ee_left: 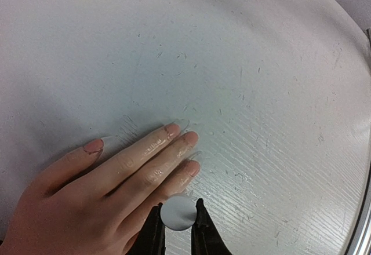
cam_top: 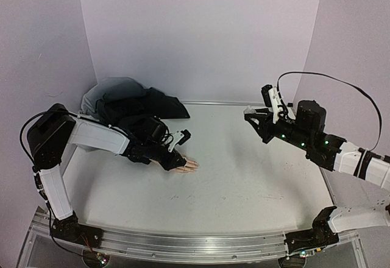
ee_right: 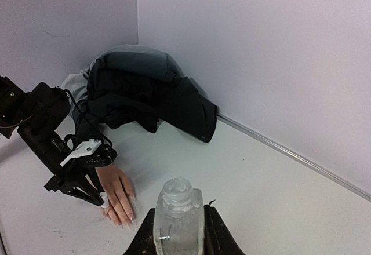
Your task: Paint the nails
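The mannequin hand lies palm down on the white table, at its left side in the top view. Its fingers are stretched out and held close together, and the thumb is spread apart. The nails sit at the fingertips, pale and glossy, with the thumb's a shade pinker. The wrist runs back into a dark sleeve that joins a heap of dark and grey clothing against the back corner of the walls.

The left gripper is low over the hand. Its fingers are drawn narrow on a small white cap, seen end-on as a round disc. The cap is just beside the tip of the lowest visible mannequin finger. Whether anything touches the nail there cannot be told.

The right gripper is raised above the right side of the table, well apart from the hand. Its fingers are clamped on the sides of a small clear bottle. The bottle stands upright between them with its neck open.
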